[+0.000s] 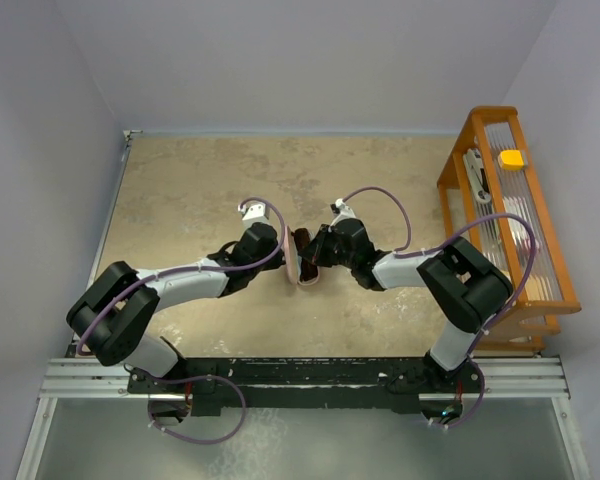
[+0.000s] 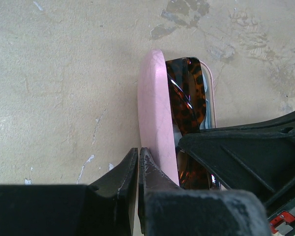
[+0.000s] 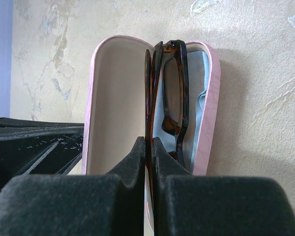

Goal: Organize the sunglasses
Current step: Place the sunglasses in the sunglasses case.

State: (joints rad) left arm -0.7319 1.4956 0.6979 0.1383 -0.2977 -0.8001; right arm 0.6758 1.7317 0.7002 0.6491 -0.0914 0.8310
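Note:
A pink case (image 1: 298,270) lies open in the middle of the table. The tortoiseshell sunglasses (image 3: 182,83) stand folded in its lower half on a light blue cloth (image 3: 200,98). My right gripper (image 3: 149,142) is shut on the front rim of the sunglasses. In the left wrist view the raised pink lid (image 2: 155,113) shows from outside, with the sunglasses (image 2: 187,93) behind it. My left gripper (image 2: 138,152) is shut with nothing between its fingers, and its right finger rests against the outside of the lid. From above, both grippers meet at the case.
An orange wire rack (image 1: 505,220) stands at the table's right edge, with a yellow item (image 1: 511,158) on top. Grey walls close the table at the back and on the left. The right arm (image 2: 246,152) fills the left wrist view's lower right.

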